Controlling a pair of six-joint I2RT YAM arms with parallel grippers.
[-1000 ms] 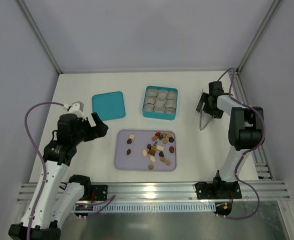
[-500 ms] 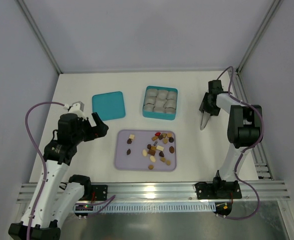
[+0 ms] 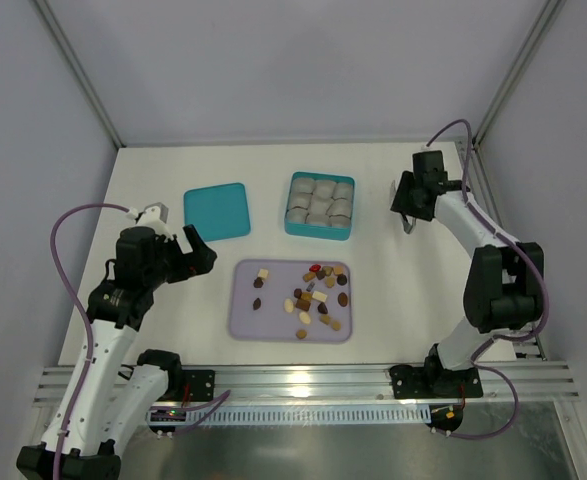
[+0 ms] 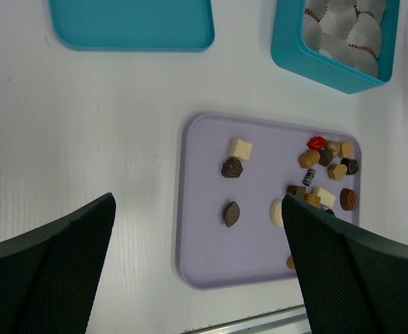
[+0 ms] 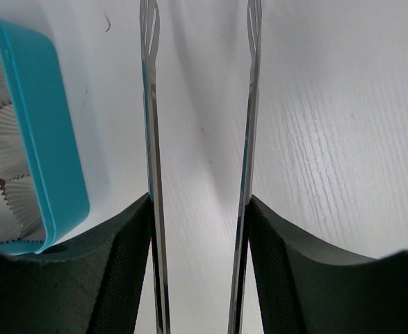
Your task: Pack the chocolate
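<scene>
Currently | left claw [image 3: 198, 250] wide apart, left of lilac tray [image 3: 245, 325] | right claw [image 5: 198, 229] clamped on metal tweezers [image 5: 149, 125], beside teal box [image 3: 318, 233] | chocolate [image 3: 313, 295] scattered on tray, mostly right half

table [image 3: 173, 170]: white, matt | lid [image 3: 217, 211]: teal, flat, rear left of centre | box [image 3: 318, 233]: teal, open, right of lid, a gap between | tray [image 3: 273, 322]: lilac, rounded corners, nearer than box and lid, apart from both | all three flat on table, none touching
</scene>
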